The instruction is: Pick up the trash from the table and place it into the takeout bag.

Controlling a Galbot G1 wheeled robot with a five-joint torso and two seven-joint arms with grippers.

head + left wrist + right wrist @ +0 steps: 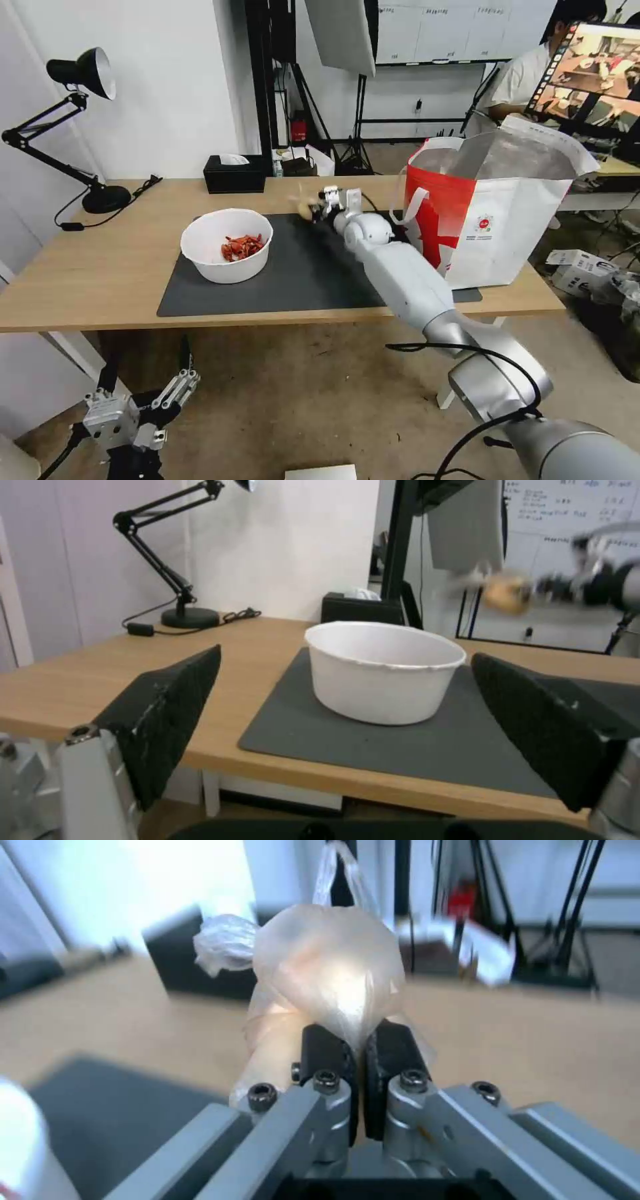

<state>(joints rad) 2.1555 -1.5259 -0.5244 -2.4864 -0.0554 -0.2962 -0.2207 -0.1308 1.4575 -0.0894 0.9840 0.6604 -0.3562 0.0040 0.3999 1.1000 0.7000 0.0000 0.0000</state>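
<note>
Right gripper [359, 1050], jaws pinched on the film of the small clear bag [327, 970], holds it above the table [80, 280] beside the takeout bag [493, 220]. The thin film could slip free short of the opening. Left gripper [143, 410] hangs open above table height.

head view looked forward and down over the table [80, 287]. left wrist view faced the table's edge from slightly above and near, sharing the white bowl [383, 672] with it. right wrist view sat close behind its pads [393, 1045], facing the table's far edge.
</note>
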